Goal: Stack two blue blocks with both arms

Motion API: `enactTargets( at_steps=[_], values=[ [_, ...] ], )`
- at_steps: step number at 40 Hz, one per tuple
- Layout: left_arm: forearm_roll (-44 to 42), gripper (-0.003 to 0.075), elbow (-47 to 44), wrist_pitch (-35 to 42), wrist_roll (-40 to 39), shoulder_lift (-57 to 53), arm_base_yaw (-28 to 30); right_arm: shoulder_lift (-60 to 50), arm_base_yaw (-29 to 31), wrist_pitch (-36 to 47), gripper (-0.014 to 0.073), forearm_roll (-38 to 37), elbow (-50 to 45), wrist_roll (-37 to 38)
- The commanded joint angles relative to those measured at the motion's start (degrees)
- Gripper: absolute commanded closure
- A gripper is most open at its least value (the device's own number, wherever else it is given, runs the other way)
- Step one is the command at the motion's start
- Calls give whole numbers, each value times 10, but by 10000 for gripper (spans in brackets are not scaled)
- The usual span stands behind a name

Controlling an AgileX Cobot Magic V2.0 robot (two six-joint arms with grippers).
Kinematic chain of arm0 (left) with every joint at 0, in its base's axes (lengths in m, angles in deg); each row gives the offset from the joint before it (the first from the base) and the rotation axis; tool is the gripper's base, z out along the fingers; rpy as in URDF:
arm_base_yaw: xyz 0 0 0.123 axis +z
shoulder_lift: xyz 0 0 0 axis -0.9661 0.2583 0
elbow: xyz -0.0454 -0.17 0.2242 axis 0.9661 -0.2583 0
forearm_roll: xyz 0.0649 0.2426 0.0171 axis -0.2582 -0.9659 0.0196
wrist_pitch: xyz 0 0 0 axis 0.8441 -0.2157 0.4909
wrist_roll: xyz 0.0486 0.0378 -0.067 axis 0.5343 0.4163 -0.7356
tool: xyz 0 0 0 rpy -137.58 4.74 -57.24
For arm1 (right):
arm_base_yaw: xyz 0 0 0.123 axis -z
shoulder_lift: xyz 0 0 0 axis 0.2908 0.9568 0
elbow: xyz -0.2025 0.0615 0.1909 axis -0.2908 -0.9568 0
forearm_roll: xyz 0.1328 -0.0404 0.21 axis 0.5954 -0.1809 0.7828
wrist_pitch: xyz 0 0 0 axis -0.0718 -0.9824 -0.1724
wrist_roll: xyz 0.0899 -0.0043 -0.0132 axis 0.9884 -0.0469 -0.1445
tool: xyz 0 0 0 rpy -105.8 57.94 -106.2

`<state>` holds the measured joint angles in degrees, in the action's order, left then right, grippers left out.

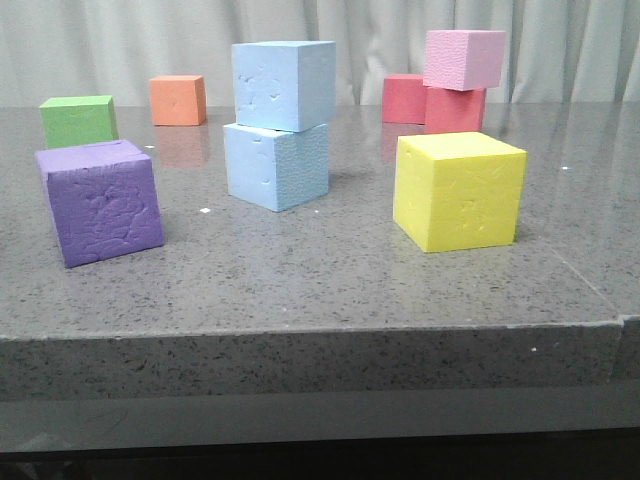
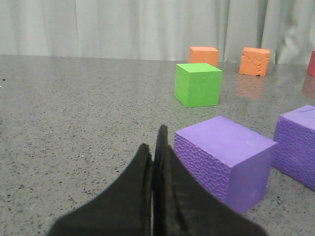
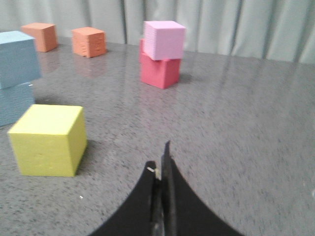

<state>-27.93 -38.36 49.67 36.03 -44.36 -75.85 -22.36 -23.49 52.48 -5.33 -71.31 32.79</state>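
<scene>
Two pale blue blocks stand stacked mid-table: the upper one [image 1: 283, 84] rests on the lower one [image 1: 276, 165], turned slightly askew. Both show at the edge of the right wrist view, upper [image 3: 17, 58] over lower [image 3: 14, 103]. Neither arm shows in the front view. My left gripper [image 2: 153, 147] is shut and empty, low over the table beside a purple cube [image 2: 224, 160]. My right gripper [image 3: 160, 160] is shut and empty, over bare table to the right of the yellow cube [image 3: 47, 139].
The purple cube [image 1: 100, 200] sits front left and the yellow cube [image 1: 458, 188] front right. A green cube [image 1: 78, 120], an orange cube [image 1: 178, 99] and a pink cube on a red one [image 1: 462, 60] stand further back. The table's front edge [image 1: 300, 335] is near.
</scene>
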Motion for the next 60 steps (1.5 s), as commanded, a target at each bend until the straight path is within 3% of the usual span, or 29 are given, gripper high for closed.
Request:
enactTargets(
  at_steps=[1,14,60],
  values=[
    [5,741,-1,50,-1,-10,0,-30,28,63,661,-11,-27,46],
    [5,741,-1,50,-1,-10,0,-136,63,31,661,-51,-107,59],
    [5,741,-1,50,-1,-10,0,-135,66,17,661,-51,-107,59]
  ],
)
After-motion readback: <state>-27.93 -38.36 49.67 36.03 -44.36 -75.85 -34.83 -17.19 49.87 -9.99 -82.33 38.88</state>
